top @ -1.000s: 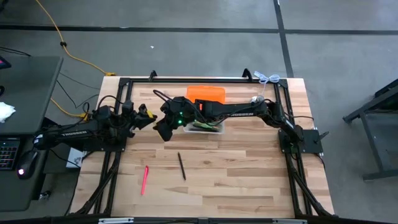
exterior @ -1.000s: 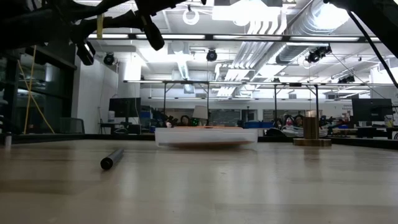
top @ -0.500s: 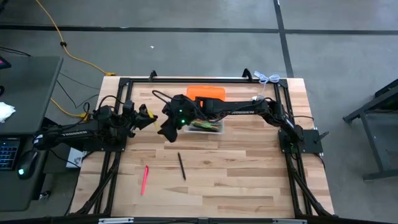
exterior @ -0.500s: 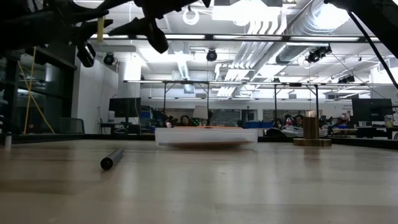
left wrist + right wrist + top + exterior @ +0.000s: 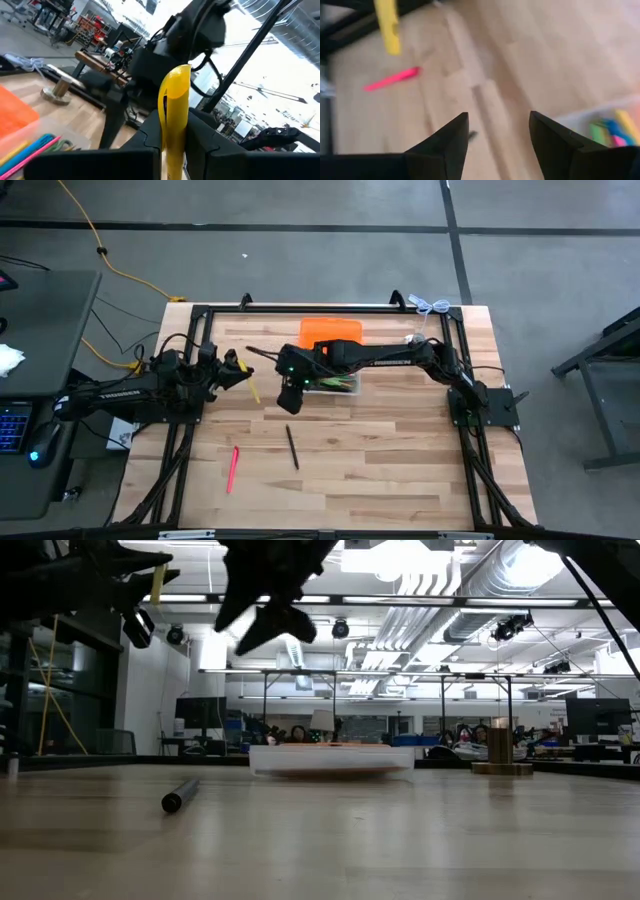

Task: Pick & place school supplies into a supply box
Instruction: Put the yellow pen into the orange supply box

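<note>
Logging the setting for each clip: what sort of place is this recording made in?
Most likely a large open lab or workshop. The light wooden table stands on a bare grey concrete floor; the low view shows exposed silver ceiling ducts and long rows of workbenches in the hall behind.

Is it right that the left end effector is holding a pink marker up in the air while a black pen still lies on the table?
Not quite: the marker in the left end effector is yellow, not pink. The left wrist view shows the yellow marker clamped between its fingers. The pink marker lies on the table, as does the black pen, seen in the high view.
</note>
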